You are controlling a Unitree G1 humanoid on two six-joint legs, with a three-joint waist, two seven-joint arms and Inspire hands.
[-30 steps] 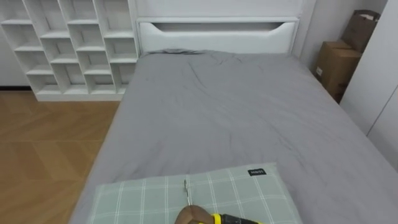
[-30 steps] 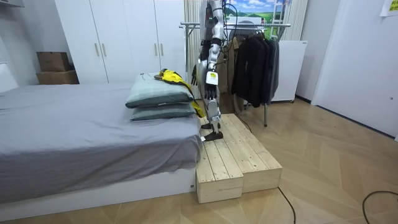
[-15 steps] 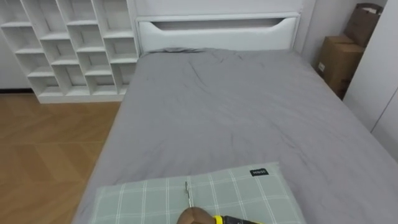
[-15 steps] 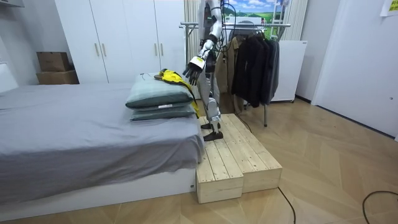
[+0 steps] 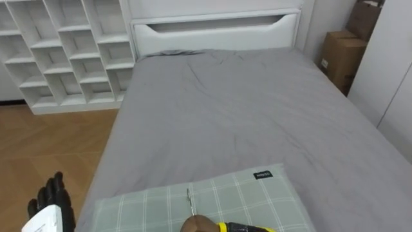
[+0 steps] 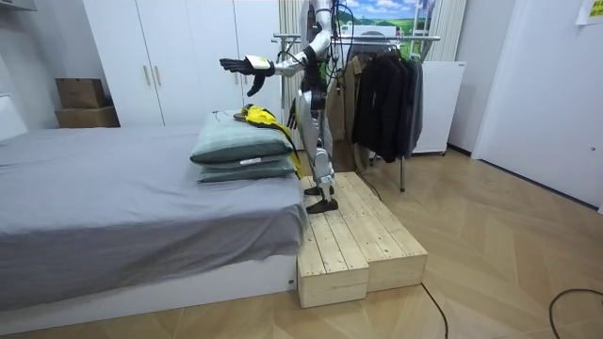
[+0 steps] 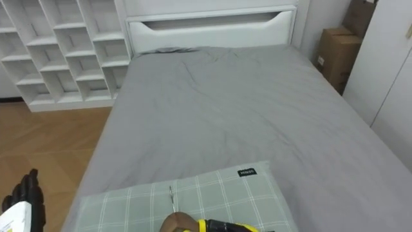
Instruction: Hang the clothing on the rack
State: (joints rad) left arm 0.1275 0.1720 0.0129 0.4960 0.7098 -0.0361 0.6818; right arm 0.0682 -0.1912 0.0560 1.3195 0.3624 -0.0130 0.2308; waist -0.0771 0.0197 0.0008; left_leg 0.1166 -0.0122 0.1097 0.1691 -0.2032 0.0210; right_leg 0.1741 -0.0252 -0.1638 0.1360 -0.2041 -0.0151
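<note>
Left hand (image 5: pixel 48 205) lifted beside the bed (image 5: pixel 244 116), fingers straight and spread — yellow garment (image 5: pixel 246 227) lies on the pillow (image 5: pixel 225 200).

The left hand (image 5: pixel 50 201), at seven o'clock, has slim black fingers and a white tag on its back; arms and legs are silver-grey with dark joints.

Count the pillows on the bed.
2, stacked at the bed's end nearest the robot: a green checked pillow on top, under the yellow garment, and a second pillow directly beneath it.
</note>
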